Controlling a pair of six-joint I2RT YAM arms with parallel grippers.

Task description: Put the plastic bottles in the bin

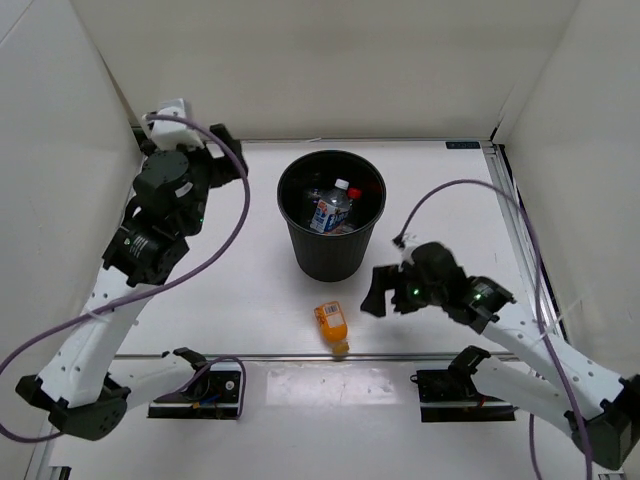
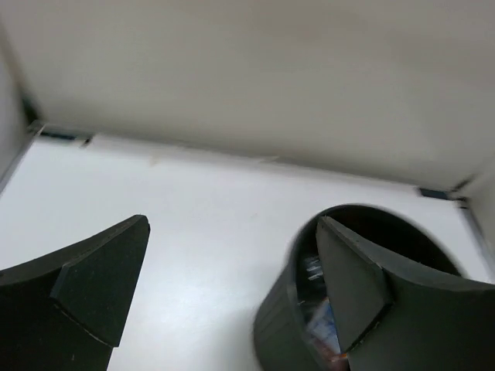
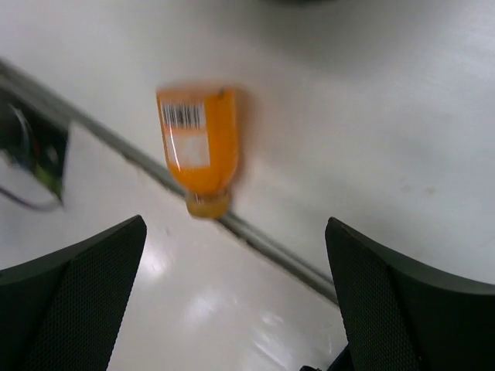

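The bin [image 1: 330, 250], a round black bucket, stands mid-table with plastic bottles in it. Among them show a blue-white labelled one [image 1: 331, 209] and a red cap [image 1: 354, 192]. A squat orange bottle [image 1: 332, 324] lies on its side in front of the bin, cap toward the near edge. My left gripper [image 1: 222, 148] hangs open and empty left of the bin. In the left wrist view the bin [image 2: 290, 328] sits behind the right finger [image 2: 352, 278], with blurred bottles [image 2: 319, 321] inside. My right gripper [image 1: 376, 290] is open just right of the orange bottle [image 3: 197, 139], which lies ahead of its jaws [image 3: 236, 224].
White walls enclose the table on the left, back and right. A grey seam [image 3: 271, 249] crosses the table by the orange bottle's cap. Two black base plates [image 1: 195, 392] [image 1: 455, 392] sit at the near edge. Purple cables [image 1: 240, 200] loop off both arms.
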